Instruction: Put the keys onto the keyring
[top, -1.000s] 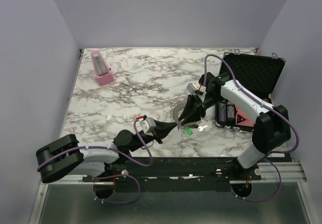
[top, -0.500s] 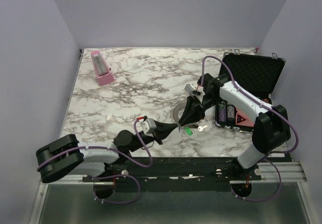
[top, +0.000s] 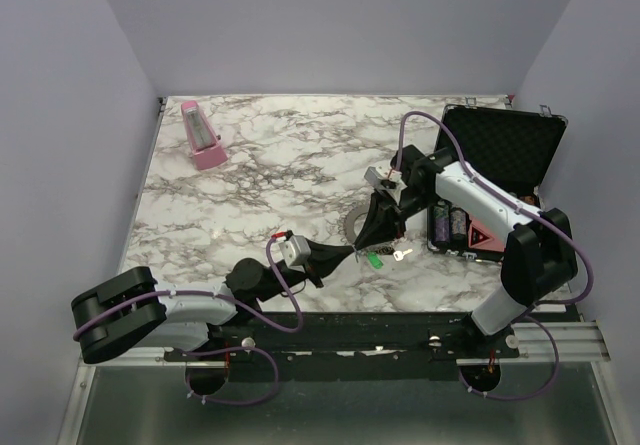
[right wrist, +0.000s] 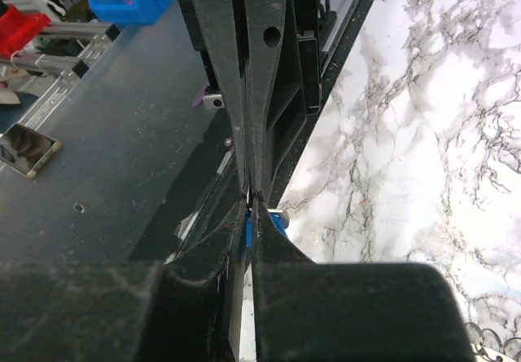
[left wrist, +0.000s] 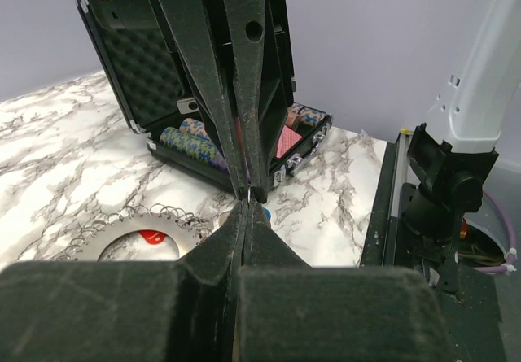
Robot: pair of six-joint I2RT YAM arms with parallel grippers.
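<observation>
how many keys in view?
4: green key and silver key by the keyring; red key in its hole; blue key at the right pincer tips. Others may be hidden.

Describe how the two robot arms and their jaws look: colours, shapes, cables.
Both the left arm and right arm have white shell segments joined by black joints. A purple cable loops along each. A grey camera box sits at each wrist. The jaws are long, matte black and tapered to thin tips; one bears a round hole.

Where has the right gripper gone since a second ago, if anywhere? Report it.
Hardly anywhere: the right gripper stayed about where it was, with its tips at the left gripper's tips.
</observation>
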